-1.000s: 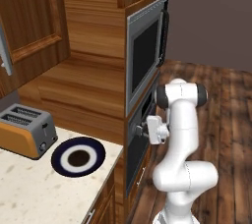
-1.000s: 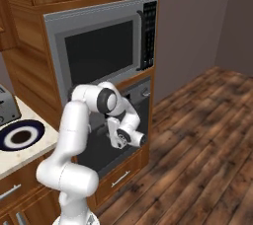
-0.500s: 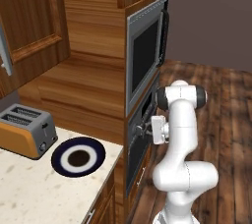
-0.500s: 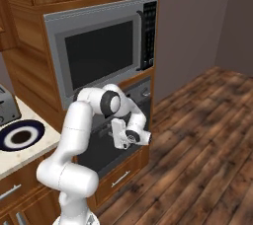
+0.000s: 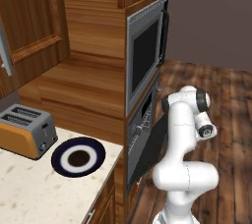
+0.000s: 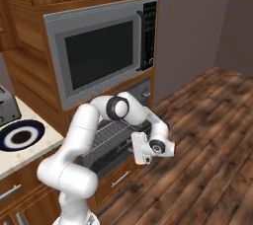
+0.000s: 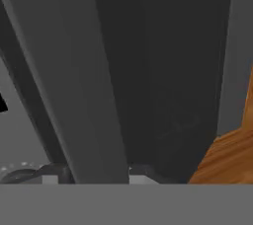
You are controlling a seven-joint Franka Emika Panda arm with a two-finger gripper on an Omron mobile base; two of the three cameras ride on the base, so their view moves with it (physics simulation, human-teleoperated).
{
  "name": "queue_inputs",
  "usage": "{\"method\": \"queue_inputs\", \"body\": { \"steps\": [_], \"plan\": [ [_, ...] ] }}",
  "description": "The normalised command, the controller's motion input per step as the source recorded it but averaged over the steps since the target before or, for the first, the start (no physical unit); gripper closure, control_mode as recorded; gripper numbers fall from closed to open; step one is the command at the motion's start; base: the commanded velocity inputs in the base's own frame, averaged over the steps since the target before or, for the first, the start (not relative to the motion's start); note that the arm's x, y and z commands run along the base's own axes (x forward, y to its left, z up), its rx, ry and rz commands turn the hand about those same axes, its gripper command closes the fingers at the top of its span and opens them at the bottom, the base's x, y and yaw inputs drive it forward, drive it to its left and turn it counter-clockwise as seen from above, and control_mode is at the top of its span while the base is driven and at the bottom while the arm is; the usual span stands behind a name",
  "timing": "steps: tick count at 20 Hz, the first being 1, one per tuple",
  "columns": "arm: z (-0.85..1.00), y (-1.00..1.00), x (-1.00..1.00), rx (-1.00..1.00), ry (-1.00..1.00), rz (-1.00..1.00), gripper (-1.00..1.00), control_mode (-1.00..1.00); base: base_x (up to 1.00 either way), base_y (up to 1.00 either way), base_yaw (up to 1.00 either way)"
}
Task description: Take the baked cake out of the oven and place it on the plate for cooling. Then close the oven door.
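Standing under the microwave (image 6: 101, 54), the oven (image 5: 140, 125) has its door (image 5: 153, 145) partly dropped, at the arm's 9 o'clock. The plate (image 5: 78, 157) lies beside the toaster (image 5: 25, 130). Gripper (image 6: 138, 148) against the door's bar handle (image 7: 79, 86); clamped or apart, I cannot tell.

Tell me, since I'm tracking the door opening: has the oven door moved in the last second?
Yes. The oven door has swung outward and down from the oven front, baring the racks.

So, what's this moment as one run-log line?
dark grey oven door: part-open | pincer: astride its bar handle | navy-rimmed round plate: empty
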Motion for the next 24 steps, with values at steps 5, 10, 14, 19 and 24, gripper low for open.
{"method": "queue_inputs", "body": {
  "steps": [5,10,14,19,24],
  "plan": [
    [-0.97,-0.59,-0.38,-0.78,0.12,-0.3,1.0,-1.0,0.0,0.0,0.0],
    [-0.86,-0.04,-0.03,-0.9,0.08,-0.3,-1.0,-1.0,0.0,0.0,0.0],
    [-0.18,-0.03,-0.07,-0.79,0.11,-0.26,-1.0,-1.0,0.0,0.0,0.0],
    [1.0,0.4,-0.17,-0.29,0.0,-0.05,-1.0,-1.0,0.0,0.0,0.0],
    [0.89,0.27,-0.02,0.09,-0.01,0.15,-1.0,-1.0,0.0,0.0,0.0]
  ]
}}
